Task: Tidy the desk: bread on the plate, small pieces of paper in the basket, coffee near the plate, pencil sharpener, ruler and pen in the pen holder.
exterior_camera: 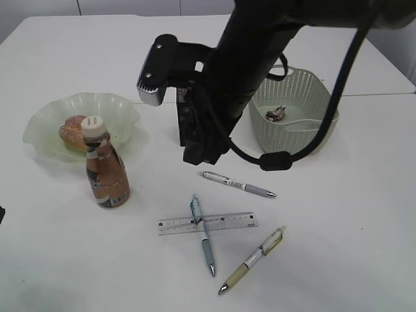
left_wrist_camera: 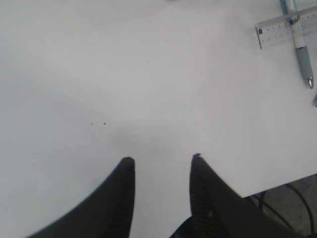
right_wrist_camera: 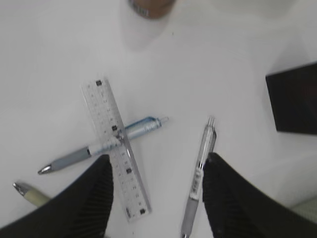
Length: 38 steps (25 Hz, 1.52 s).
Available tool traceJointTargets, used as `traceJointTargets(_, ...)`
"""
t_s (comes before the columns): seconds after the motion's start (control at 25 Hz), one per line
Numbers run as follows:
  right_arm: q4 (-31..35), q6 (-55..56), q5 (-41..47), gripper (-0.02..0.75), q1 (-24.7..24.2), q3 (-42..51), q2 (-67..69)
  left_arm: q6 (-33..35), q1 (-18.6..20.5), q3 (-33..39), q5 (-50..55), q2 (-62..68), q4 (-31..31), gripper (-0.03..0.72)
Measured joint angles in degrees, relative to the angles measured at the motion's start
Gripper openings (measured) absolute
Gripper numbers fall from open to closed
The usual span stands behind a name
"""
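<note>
Clear plastic, the short ruler (exterior_camera: 207, 223) is seen lying flat near the front of the plain white desk (exterior_camera: 338, 247), crossed by a blue-grey pen (exterior_camera: 203, 235) resting on top of it, with a cream pen (exterior_camera: 252, 260) to its right and a grey pen (right_wrist_camera: 199, 174) just behind, the latter framed between the parted, empty jaws of the right gripper (right_wrist_camera: 157, 163). Farther left, the brown coffee bottle with a cream cap (exterior_camera: 105, 166) is stood upright just in front of the wavy pale green glass plate (exterior_camera: 45, 123), in which the golden-brown bread roll (exterior_camera: 73, 129) is laid, while the left gripper (left_wrist_camera: 162, 163) is held partly open over bare desk, nothing between its jaws. Behind the right arm the black mesh pen holder (exterior_camera: 187, 127) is largely hidden, and beyond it to the right the sage-green perforated basket (exterior_camera: 294, 107) is seen holding a crumpled paper scrap (exterior_camera: 277, 114).
</note>
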Motion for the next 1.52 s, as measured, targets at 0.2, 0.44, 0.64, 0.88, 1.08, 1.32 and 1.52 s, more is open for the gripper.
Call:
traceJointTargets(0.2,2.0,-3.9,1.1,0.426,0.6,-1.2,4.7,0.2,0.0,0.0,-0.4,0.0,0.2,0.277)
traceJointTargets(0.44,3.3,-8.5,3.3,0.426,0.6,-1.3,7.1,0.6,0.0,0.0,-1.0,0.0,0.3,0.277)
traceJointTargets(0.64,4.6,-8.9,2.5,0.480,1.0,-1.4,9.7,0.8,0.0,0.0,-2.3,0.0,0.4,0.277)
traceJointTargets(0.88,5.1,-9.1,-0.4,0.495,2.1,-1.4,13.8,2.7,0.0,0.0,-3.5,0.0,1.6,0.277)
traceJointTargets(1.08,5.5,-9.3,-1.8,0.498,2.2,-1.9,16.0,3.2,0.0,0.0,-3.6,0.0,2.9,0.278)
traceJointTargets(1.32,6.7,-10.4,-2.4,0.498,2.3,-2.3,18.3,3.3,0.0,0.0,-4.1,0.0,3.1,0.278)
traceJointTargets(1.52,7.3,-10.6,-2.7,0.498,2.4,-2.4,18.6,3.3,0.0,0.0,-4.9,0.0,3.1,0.278)
